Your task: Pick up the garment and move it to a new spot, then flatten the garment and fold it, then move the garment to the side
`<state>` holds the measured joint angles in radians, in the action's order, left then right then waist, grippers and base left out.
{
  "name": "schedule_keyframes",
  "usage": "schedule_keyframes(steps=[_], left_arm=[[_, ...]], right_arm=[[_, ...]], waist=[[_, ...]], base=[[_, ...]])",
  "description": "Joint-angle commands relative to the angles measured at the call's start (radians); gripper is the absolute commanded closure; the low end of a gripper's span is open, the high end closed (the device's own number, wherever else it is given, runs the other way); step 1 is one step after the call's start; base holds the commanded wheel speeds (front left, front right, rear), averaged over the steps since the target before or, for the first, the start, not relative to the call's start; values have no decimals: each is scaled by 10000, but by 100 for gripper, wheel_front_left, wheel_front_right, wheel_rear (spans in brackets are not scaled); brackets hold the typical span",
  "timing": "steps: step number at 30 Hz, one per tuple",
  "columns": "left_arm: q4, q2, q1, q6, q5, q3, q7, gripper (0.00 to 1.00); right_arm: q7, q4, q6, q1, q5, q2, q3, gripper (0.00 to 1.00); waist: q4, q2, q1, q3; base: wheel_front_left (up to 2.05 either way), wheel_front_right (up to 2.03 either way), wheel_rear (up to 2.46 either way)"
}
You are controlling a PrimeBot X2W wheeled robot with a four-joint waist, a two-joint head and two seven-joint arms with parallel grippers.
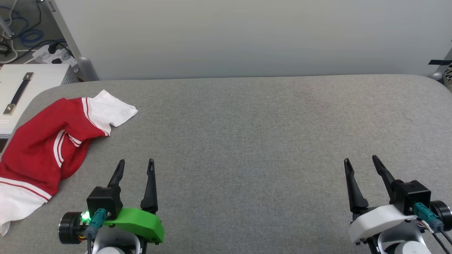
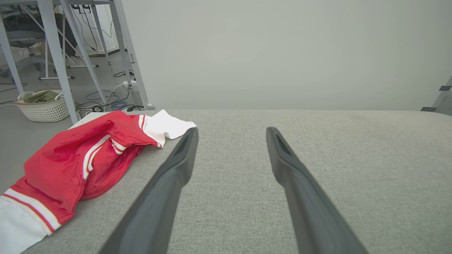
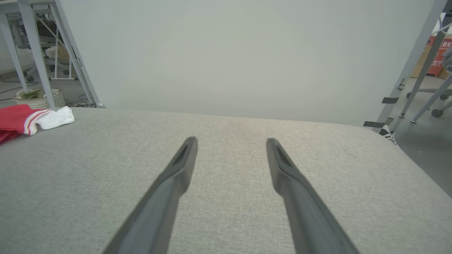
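Red with white sleeves, the basketball T-shirt [image 1: 46, 148] lies crumpled at the desk's [image 1: 247, 141] left edge. Our left hand [image 1: 136, 161] and right hand [image 1: 360, 158] gape wide, empty. We judge every step remains.

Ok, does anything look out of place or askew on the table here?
Only the garment: it lies bunched and twisted at the far left of the table, one white sleeve apparently drooping over the left edge. Nothing looks spilled or damaged. The left pincer and right pincer stand open, apart from it.
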<state>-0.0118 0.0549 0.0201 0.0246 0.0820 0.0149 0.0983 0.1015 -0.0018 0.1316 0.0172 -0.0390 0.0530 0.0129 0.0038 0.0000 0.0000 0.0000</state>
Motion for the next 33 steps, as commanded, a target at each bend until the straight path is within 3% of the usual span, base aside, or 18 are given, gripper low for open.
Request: schedule_keyframes(steps=[1,25,33], left_arm=[[28,-20,66,101,90,15,114,0],[-515,-30,26,257,439,256,655,0],[-601,-33,-17,255,500,283,821,0]], right_arm=[[104,-56,-4,38,-51,-12,-8,0],[637,490,-6,50,-82,-18,-99,0],[800,466,-6,104,-104,-19,-229,0]], waist=[[2,0,0,-1],[51,0,0,119],[411,0,0,166]], base=[[0,0,0],[0,0,0],[0,0,0]])
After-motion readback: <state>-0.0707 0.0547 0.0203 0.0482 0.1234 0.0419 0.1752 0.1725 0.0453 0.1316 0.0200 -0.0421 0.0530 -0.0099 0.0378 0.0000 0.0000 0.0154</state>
